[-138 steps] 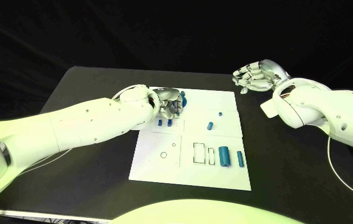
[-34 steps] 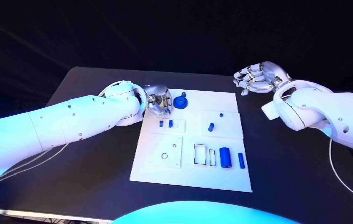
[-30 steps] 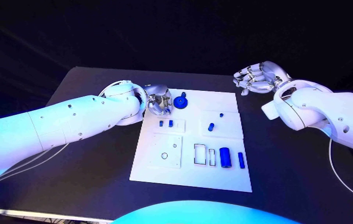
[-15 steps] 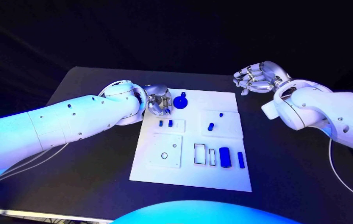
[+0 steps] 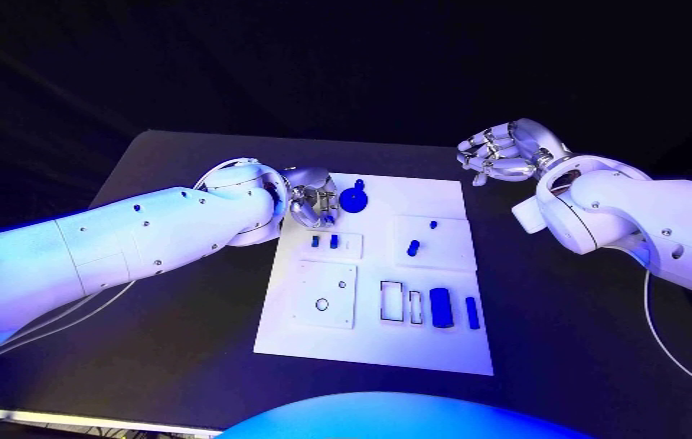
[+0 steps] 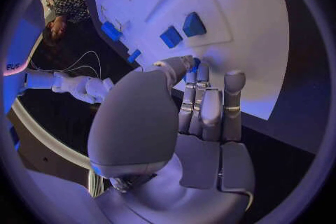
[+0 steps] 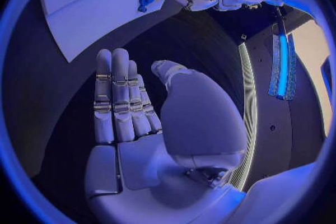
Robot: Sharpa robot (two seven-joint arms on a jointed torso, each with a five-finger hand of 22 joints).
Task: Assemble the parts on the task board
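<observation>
Where my left hand sits: the left hand (image 5: pixel 310 202) is at the far left corner of the task board (image 5: pixel 433 344), low over the board's edge.
Left hand state: from its wrist camera I see the fingers (image 6: pixel 210 106) partly bent, one standing apart from the others, with the thumb bent across toward their tips. A bit of blue shows at the thumb tip, but I cannot tell whether anything is pinched there.
Round blue part: the round blue part (image 5: pixel 353 199) lies on the board's far left area, just beside the left hand's fingertips. I cannot tell whether they touch it.
Right hand: the right hand (image 5: pixel 502 154) is off the board, above the table (image 5: pixel 173 289) beyond the board's far right corner.
Right hand state: its wrist camera shows the fingers (image 7: pixel 119 95) stretched out side by side, the thumb standing apart and the palm bare, so it has hold of nothing.
Two small pegs: the two small pegs (image 5: pixel 323 242) stand side by side in a small raised plate on the board's left half, nearer me than the round part.
Middle pieces: two short blue pieces (image 5: pixel 413 248) sit on the right half, one a little farther away than the other.
Near cylinders: a thick blue cylinder (image 5: pixel 440 305) and a slim blue cylinder (image 5: pixel 472 312) lie side by side near the right edge, next to the black rectangular outlines (image 5: pixel 391 300).
</observation>
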